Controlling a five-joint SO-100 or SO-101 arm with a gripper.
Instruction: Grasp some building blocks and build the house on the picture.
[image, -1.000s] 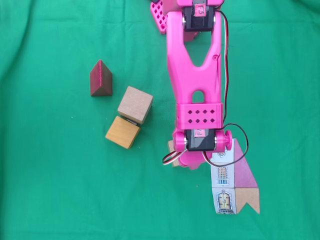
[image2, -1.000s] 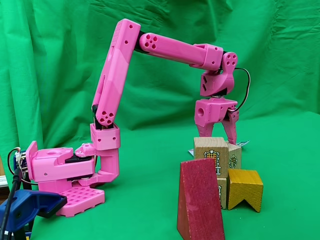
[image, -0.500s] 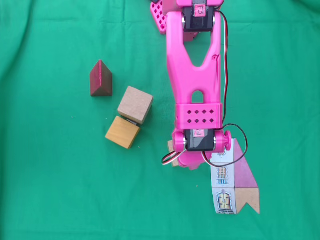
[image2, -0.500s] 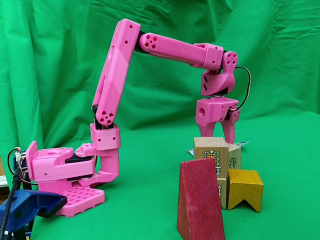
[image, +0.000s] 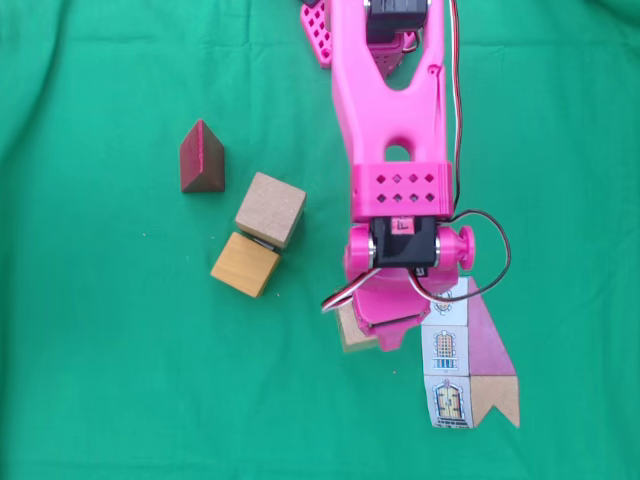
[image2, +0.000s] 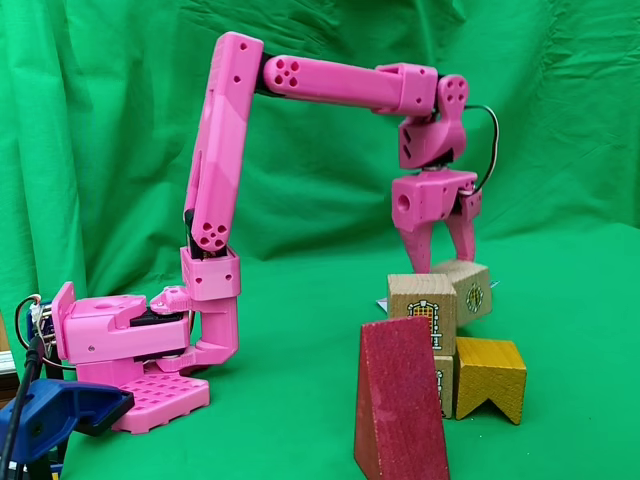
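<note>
1. Nearest to the camera in a fixed view stands the dark red prism (image2: 400, 398) upright on the green surface (image2: 290, 420); from above it lies well to the left, apart from the other blocks (image: 202, 157).
2. Just behind it, in the same side view, a tan cube with a window drawing (image2: 422, 311) sits on top of another block, and the orange-yellow notched block (image2: 490, 376) touches that stack at its right side.
3. From above, this tan cube (image: 270, 208) and the orange-yellow block (image: 245, 264) lie side by side.
4. The gripper (image2: 444, 262) points straight down, and its jaws are closed narrowly on a tilted tan cube (image2: 468, 289) — the cube hangs a little above the cloth, behind the stack.
5. From above, this held cube (image: 354, 330) peeks out at the left of the gripper (image: 385, 330), just beside the picture card (image: 468, 365).
6. The arm (image2: 330, 85) rises from its pink base (image2: 130, 350) at the left, bends at the elbow and reaches almost level to the right — then the wrist turns down.
</note>
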